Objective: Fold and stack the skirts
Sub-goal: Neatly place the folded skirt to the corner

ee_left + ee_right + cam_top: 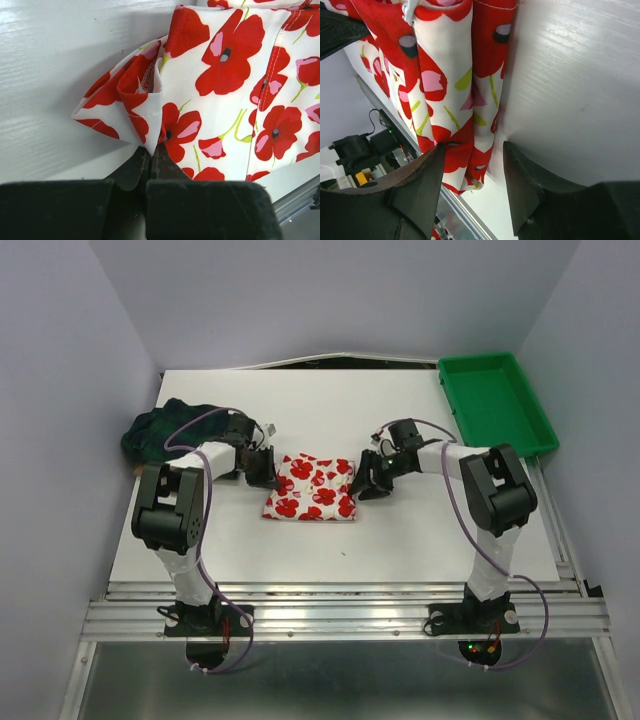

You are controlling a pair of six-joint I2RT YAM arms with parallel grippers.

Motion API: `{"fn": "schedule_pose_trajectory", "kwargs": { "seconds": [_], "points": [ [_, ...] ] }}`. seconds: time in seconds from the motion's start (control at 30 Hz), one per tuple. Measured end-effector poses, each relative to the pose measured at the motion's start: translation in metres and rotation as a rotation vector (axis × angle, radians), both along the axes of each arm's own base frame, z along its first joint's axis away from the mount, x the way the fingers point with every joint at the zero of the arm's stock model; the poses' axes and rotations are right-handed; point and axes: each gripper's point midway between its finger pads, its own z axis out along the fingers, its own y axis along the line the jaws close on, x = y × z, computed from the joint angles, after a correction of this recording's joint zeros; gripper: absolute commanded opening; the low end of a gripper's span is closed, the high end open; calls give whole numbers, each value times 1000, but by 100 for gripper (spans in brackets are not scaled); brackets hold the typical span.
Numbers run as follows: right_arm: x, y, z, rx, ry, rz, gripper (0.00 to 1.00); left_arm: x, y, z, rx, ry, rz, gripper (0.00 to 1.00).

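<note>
The left tool (150,154) pinches the floral skirt (312,488) by one edge; the right tool (472,150), spread, straddles the opposite.

I see a green tray (497,400) at the white table's (420,540) far right corner, aluminium rails (340,618) along its near edge.

The white poppy-print skirt (311,487) lies at the table's centre, folded into a compact, roughly square packet (red flowers, green stems, white stitched hems). Its nine o'clock corner is puckered and slightly lifted, and its three o'clock edge shows stacked layers. The dark green and navy plaid skirt (160,430) sits crumpled in a heap at ten o'clock, well apart.
</note>
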Motion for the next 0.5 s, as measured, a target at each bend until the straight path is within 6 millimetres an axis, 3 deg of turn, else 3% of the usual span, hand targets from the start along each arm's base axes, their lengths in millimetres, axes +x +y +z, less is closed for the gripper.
{"fn": "schedule_pose_trajectory", "kwargs": {
  "seconds": [0.3, 0.5],
  "points": [
    [-2, -17, 3, 31, 33, -80, 65, 0, 3, -6, 3, 18, 8, 0],
    [4, -15, 12, 92, 38, -112, 66, 1, 3, -6, 4, 20, 7, 0]
  ]
}}
